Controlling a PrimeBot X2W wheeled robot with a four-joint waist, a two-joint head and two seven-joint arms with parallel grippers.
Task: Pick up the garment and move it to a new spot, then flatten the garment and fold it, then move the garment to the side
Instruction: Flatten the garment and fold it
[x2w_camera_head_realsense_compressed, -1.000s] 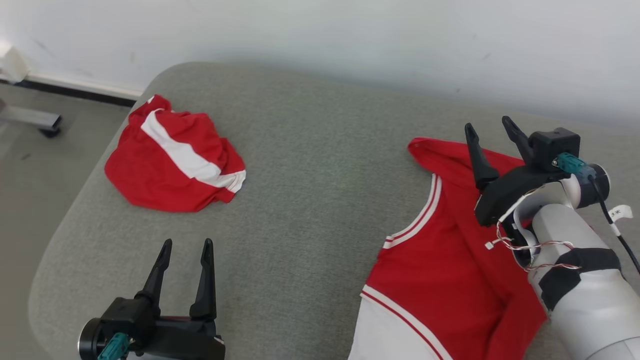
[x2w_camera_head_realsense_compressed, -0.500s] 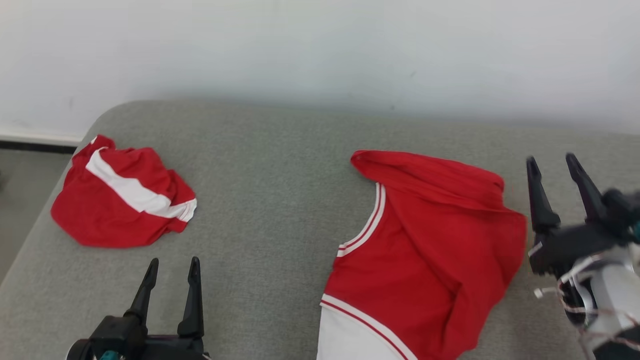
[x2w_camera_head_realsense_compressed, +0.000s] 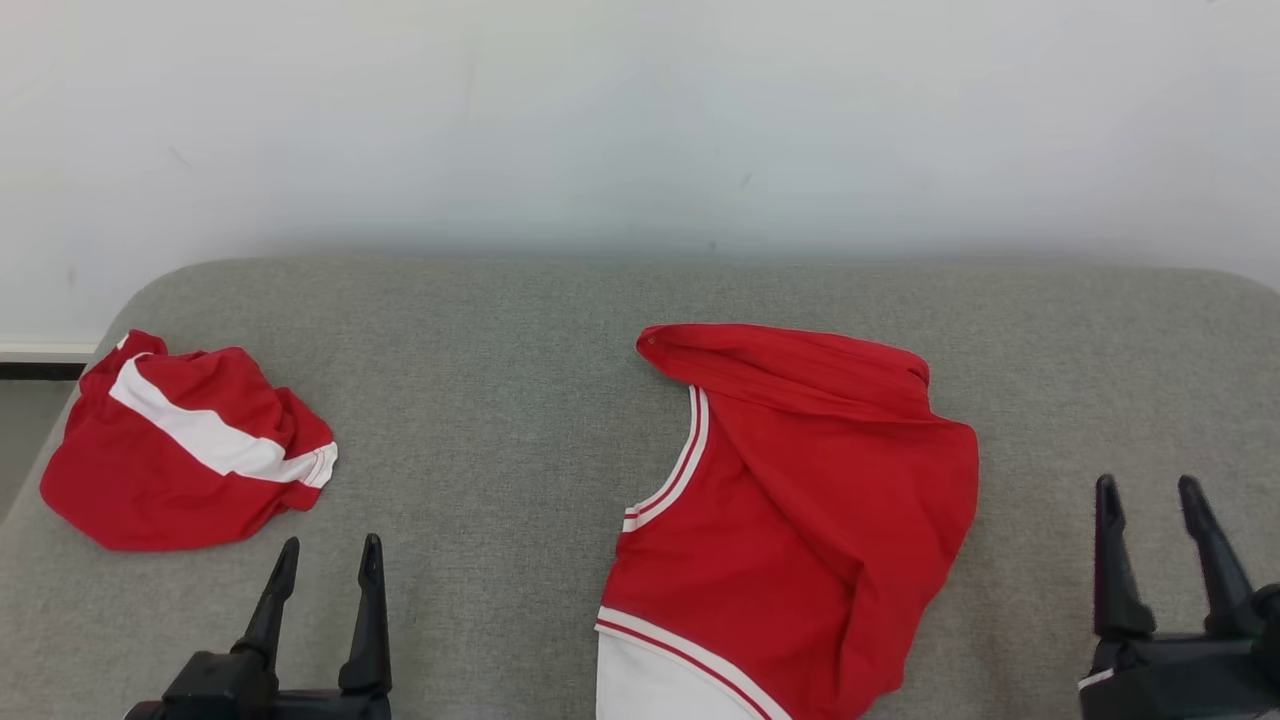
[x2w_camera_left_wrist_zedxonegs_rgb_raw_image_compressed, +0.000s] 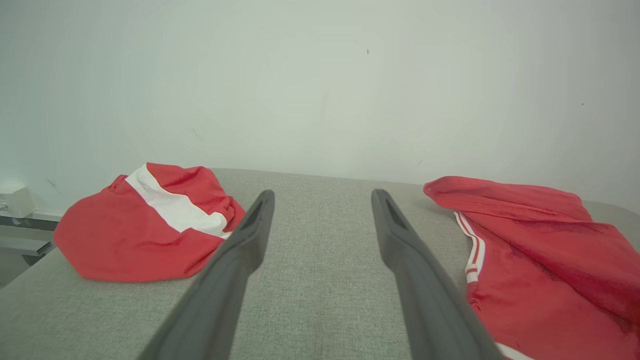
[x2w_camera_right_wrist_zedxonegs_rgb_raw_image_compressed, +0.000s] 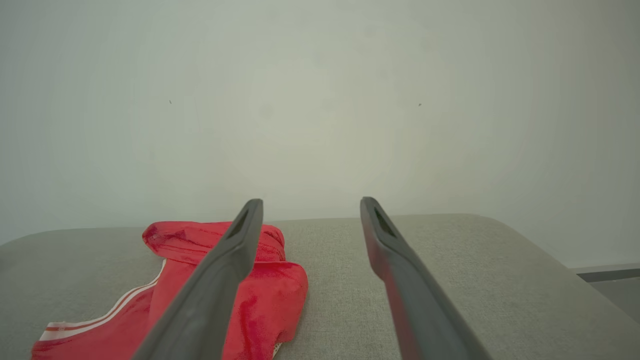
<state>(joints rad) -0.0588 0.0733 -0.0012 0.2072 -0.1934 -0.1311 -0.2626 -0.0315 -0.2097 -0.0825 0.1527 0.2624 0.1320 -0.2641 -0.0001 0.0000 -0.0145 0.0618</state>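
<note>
A: Where is the red shirt (x2w_camera_head_realsense_compressed: 800, 520)?
B: Rumpled on the grey pad (x2w_camera_head_realsense_compressed: 480, 340). My left gripper (x2w_camera_head_realsense_compressed: 330, 545) and right gripper (x2w_camera_head_realsense_compressed: 1147, 485) sit either side of it, wide open, holding nothing
A: How will you flatten it?
B: I'd pinch two corners and pull slowly apart

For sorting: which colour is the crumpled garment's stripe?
White stripe on the red crumpled garment; head view shows it best.

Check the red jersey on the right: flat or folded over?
Folded over, not flat. The red jersey has one side doubled across its front, with ridges near the top.
</note>
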